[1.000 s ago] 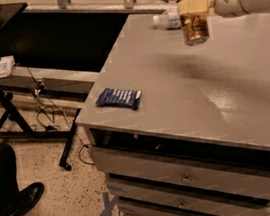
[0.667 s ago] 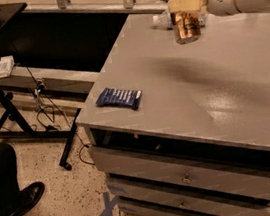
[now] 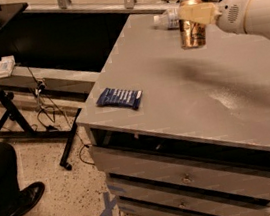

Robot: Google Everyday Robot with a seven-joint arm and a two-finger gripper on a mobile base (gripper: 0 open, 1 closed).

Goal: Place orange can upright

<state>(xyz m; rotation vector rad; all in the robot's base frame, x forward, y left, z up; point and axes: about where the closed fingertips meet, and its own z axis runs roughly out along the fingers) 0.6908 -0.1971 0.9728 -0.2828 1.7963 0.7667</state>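
The orange can (image 3: 193,32) is a golden-orange drink can with dark lettering, held upright in the air above the far part of the grey table (image 3: 183,92). My gripper (image 3: 195,16) reaches in from the right on a white arm and is shut on the can's top part. The can's lower end hangs free above the table, with its shadow on the surface below.
A clear plastic bottle with a white label (image 3: 167,18) lies on the table just behind the can. A flat dark-blue snack wrapper (image 3: 119,97) lies near the table's front left corner. Drawers sit below the table's front edge. A person's leg and shoe (image 3: 8,192) are at the lower left.
The gripper with the can has shifted slightly toward the table's front, and the can has swung from tilted to upright.
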